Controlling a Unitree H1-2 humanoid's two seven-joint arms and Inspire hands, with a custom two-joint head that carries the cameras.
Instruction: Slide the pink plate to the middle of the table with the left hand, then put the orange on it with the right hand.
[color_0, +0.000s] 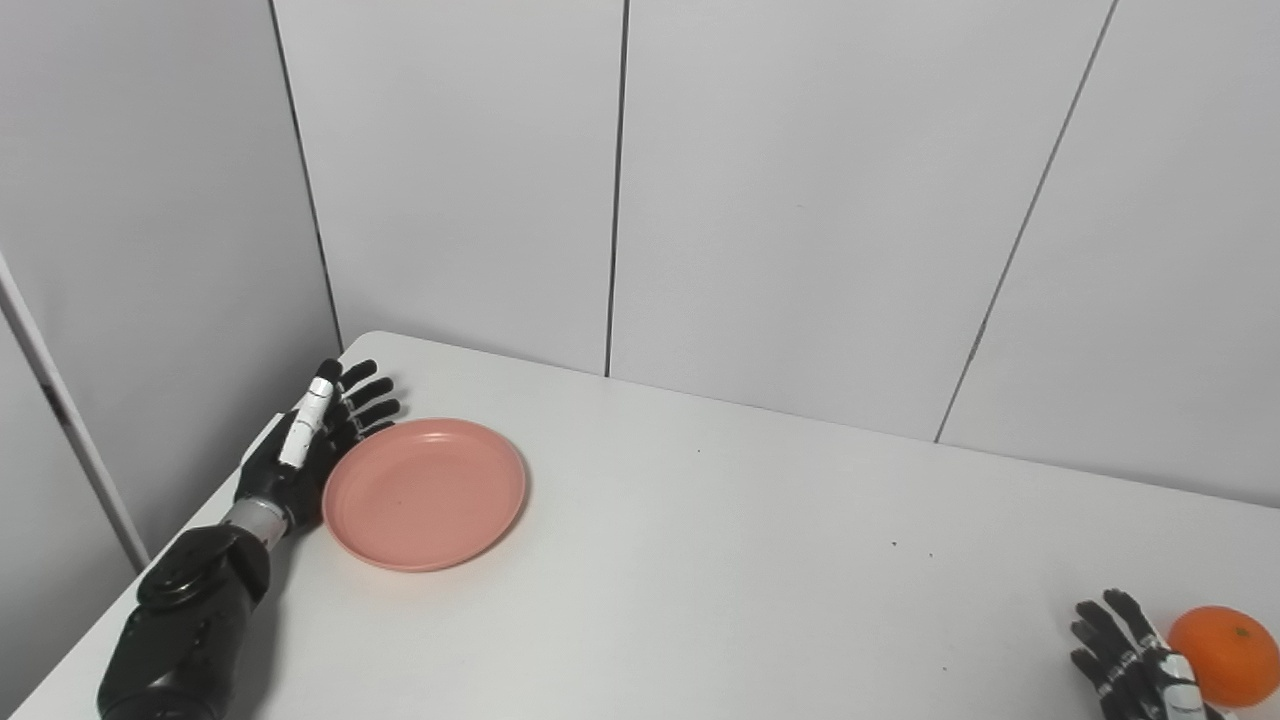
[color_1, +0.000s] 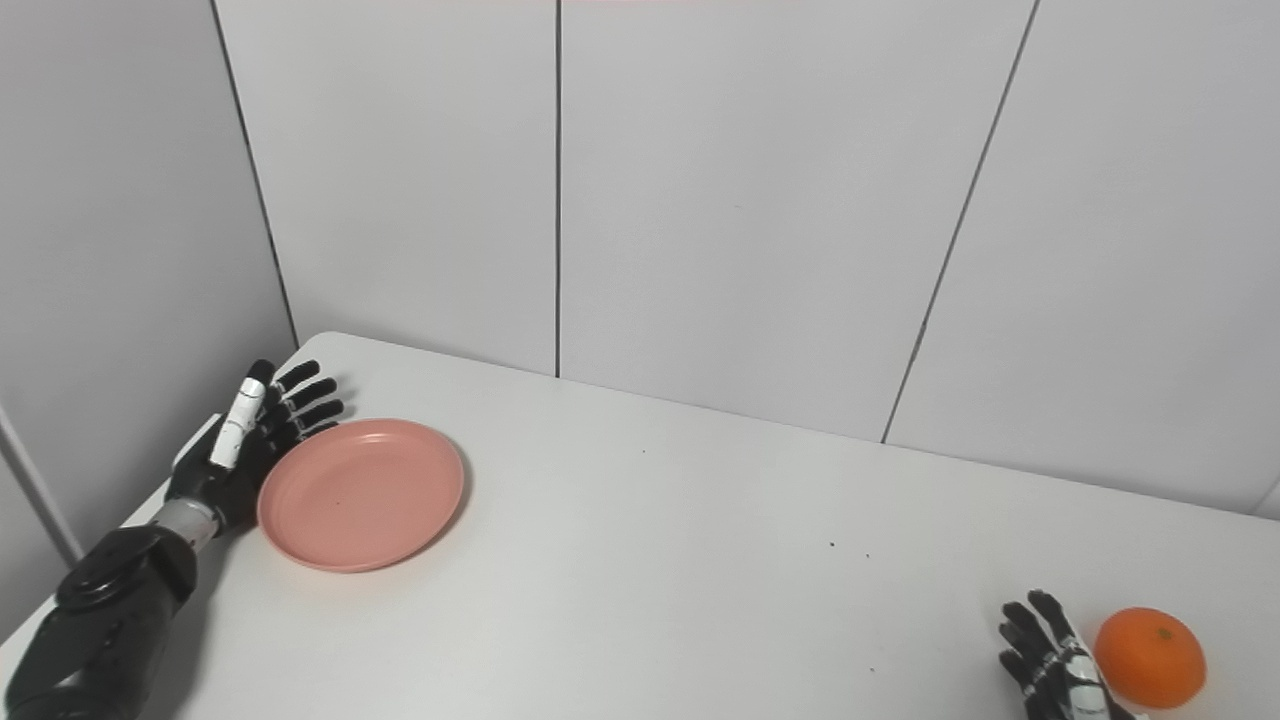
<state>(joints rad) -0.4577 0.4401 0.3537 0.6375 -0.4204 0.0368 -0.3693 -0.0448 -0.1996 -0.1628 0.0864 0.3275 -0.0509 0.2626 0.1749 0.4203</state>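
A pink plate (color_0: 424, 492) lies flat on the white table (color_0: 700, 560), near its left edge. My left hand (color_0: 315, 435) stands open just left of the plate, fingers stretched toward the back, their side close against the plate's rim. An orange (color_0: 1224, 655) rests on the table at the front right corner. My right hand (color_0: 1130, 660) is open right beside the orange, on its left, fingers spread and pointing up; its lower part is cut off by the picture's bottom edge.
Grey wall panels (color_0: 800, 200) rise straight behind the table and along its left side. The table's left edge (color_0: 110, 610) runs close under my left forearm.
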